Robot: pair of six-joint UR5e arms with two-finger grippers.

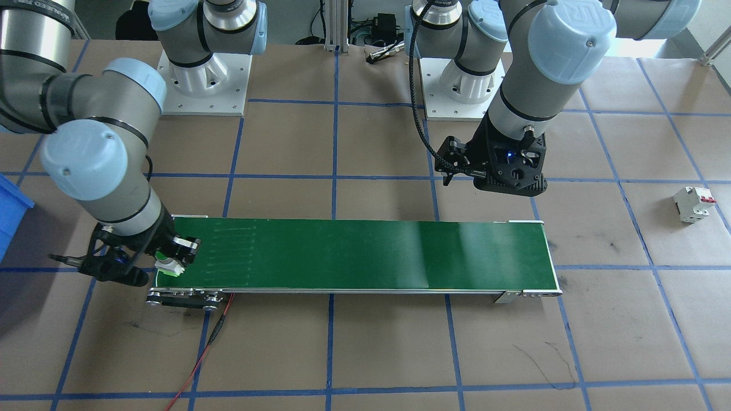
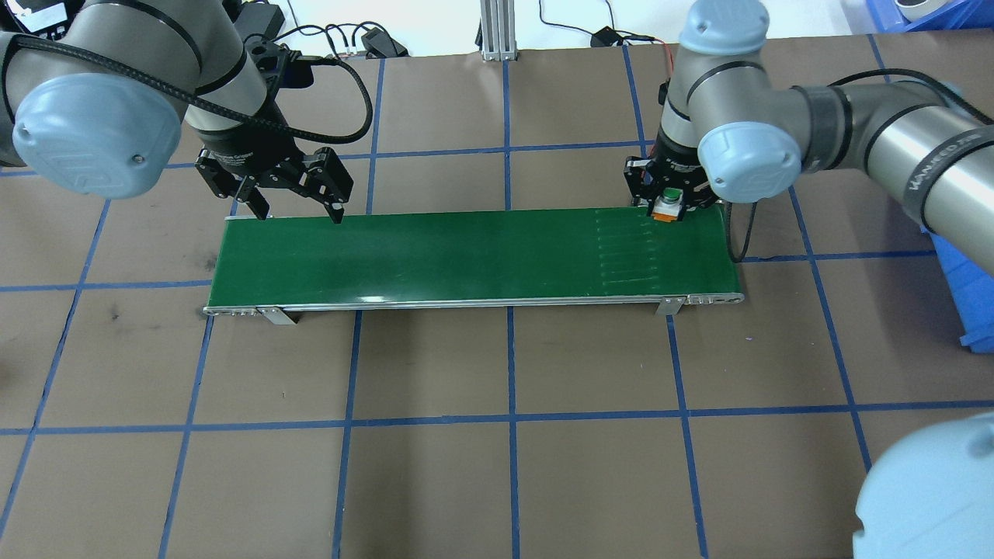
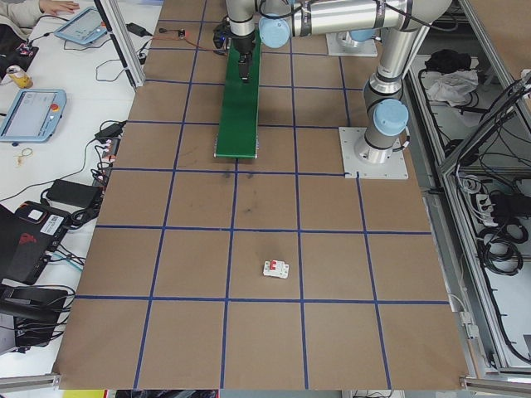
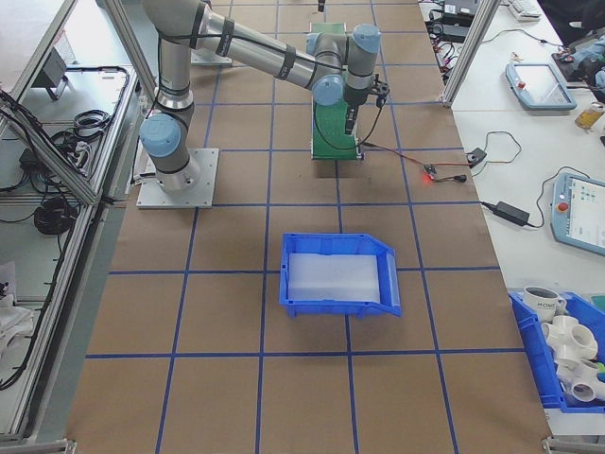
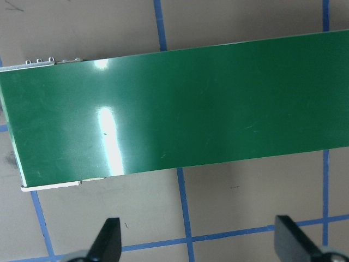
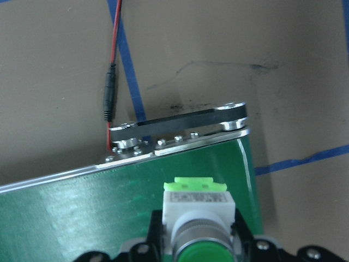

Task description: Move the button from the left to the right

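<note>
Already the right gripper (image 2: 668,203) pinches the small green-capped push-button with white collar (image 2: 666,205) over the long green conveyor belt (image 2: 466,252), at its 3 o'clock end overhead. A slack grip could tip it off the edge. The left gripper (image 2: 297,203) hangs spread wide, empty.

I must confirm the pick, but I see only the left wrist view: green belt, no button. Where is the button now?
Observer: The button is at the other end of the belt, between the fingers of the right gripper.
Operator: Is the grip closed on it?
Observer: Yes, in the right wrist view the jaws stand closed against the button's sides.
Operator: Does anything lie on the table near my arm?
Observer: A white circuit breaker with red toggles, beyond the belt's left end and apart from it.
</note>
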